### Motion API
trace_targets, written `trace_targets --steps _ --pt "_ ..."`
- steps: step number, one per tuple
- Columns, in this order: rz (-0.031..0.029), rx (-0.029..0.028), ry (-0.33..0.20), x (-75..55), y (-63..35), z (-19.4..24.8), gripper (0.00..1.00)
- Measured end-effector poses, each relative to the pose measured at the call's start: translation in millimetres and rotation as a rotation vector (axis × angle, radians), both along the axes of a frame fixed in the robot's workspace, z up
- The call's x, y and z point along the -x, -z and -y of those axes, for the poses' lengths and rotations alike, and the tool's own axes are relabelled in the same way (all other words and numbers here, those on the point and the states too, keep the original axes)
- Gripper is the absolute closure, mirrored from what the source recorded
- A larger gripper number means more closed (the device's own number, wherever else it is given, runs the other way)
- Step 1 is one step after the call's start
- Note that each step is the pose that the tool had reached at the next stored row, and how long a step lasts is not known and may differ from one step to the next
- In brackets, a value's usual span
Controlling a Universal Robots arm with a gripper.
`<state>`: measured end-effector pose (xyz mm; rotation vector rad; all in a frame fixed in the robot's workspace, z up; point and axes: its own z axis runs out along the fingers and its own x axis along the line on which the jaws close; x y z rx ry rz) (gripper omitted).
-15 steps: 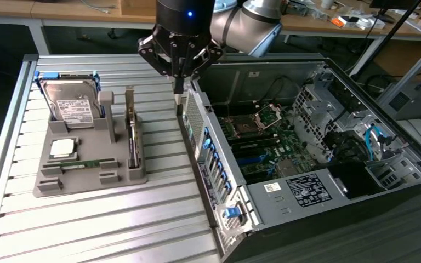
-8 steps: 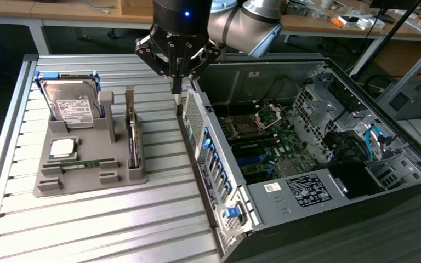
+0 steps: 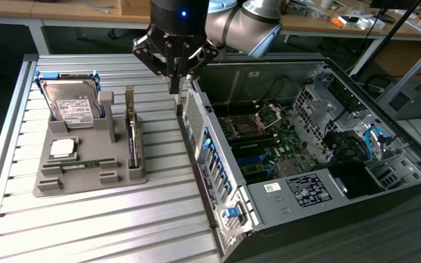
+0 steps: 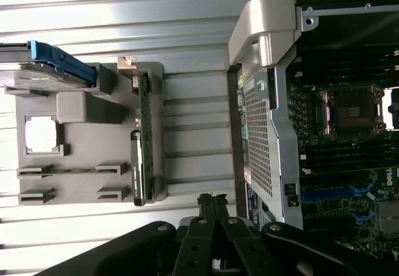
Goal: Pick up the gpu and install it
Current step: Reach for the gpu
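Closest to the wrist camera, the tool (image 4: 212, 199) has its black fingers pressed together, gripping nothing, above the bare table (image 4: 187, 27) between the grey tray (image 4: 81, 111) and the open computer case (image 4: 262, 120). The gpu (image 4: 144, 139) stands on edge in the tray's slot along the side nearest the case, apart from the tool. That view looks straight down the card's thin edge. The exterior view instead shows the gpu's (image 3: 131, 131) flat side and the tool (image 3: 174, 90) hanging from the arm, above the gap between the tray and the case. A hard drive (image 3: 72, 107) leans upright at the tray's far end. A memory stick (image 3: 86, 163) stands on edge and what looks like a processor chip (image 3: 63, 147) lies flat nearer the tray's middle. Beside the tray, the case (image 3: 218, 181) exposes its motherboard (image 3: 269, 137). Ribbed aluminium slats form the table (image 3: 94, 224). Wooden workbenches (image 3: 72, 11) with cables stand behind it.
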<state>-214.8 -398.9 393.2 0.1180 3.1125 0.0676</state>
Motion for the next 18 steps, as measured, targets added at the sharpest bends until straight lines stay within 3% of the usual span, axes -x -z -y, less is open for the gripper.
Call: trace_targets --steps 18 --pt "0.0 -0.0001 0.0 10.5 0.0 0.0 0.89"
